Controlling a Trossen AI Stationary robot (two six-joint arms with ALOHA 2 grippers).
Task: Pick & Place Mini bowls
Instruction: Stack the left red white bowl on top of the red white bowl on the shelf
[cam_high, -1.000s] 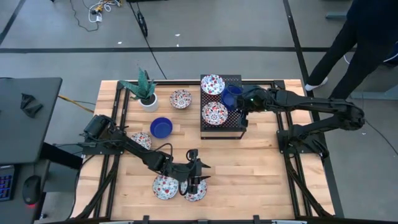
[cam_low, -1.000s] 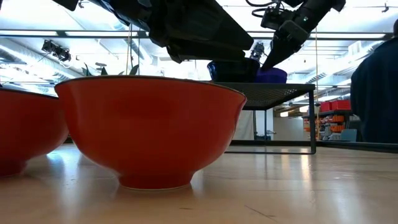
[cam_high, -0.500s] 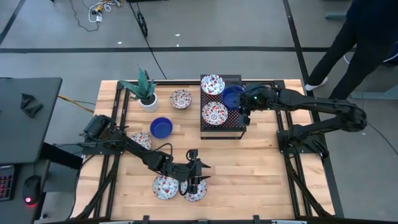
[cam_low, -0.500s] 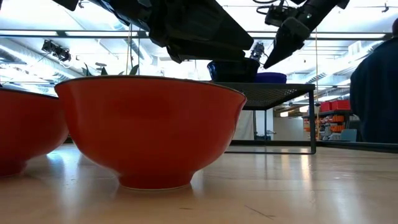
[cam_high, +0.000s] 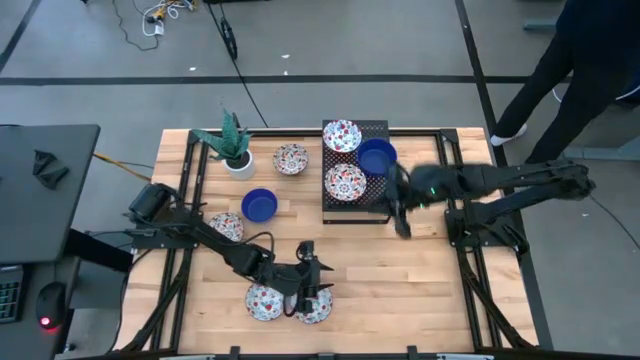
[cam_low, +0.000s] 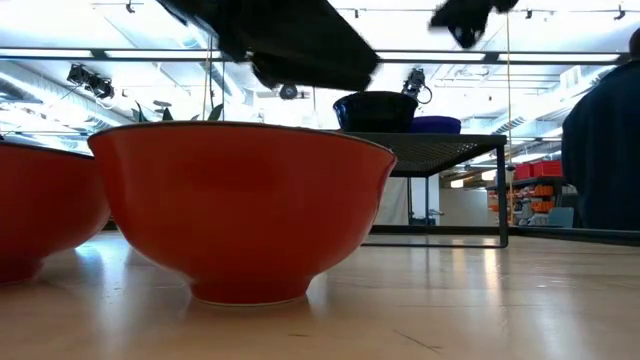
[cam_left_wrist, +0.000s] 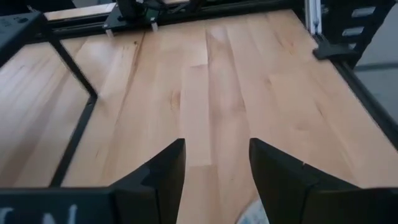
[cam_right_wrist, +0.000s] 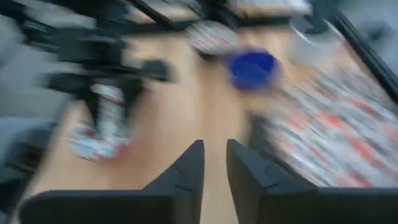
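The right gripper (cam_high: 402, 226) hangs over bare wood just off the near right corner of the black mesh rack (cam_high: 386, 213), carrying nothing. In the right wrist view its fingers (cam_right_wrist: 186, 175) stand a narrow gap apart with nothing between them. Behind this gripper, on the rack, sit three mini bowls: a solid blue bowl (cam_high: 377, 157) closest to it, a floral bowl (cam_high: 346, 182) beside that one, and a second floral bowl (cam_high: 342, 135) at the rack's far edge.

The left gripper (cam_high: 308, 296) is at the near edge of the table (cam_high: 420, 290), directly over a floral bowl (cam_high: 316, 308), with another floral bowl (cam_high: 265, 300) just beside it. Its fingers (cam_left_wrist: 163, 172) are spread moderately, with only bare wood between them.

Farther from the left gripper, toward the plant pot (cam_high: 238, 161), lie a blue bowl (cam_high: 260, 205), a floral bowl (cam_high: 227, 225) partly under the left arm, and a floral bowl (cam_high: 291, 158).
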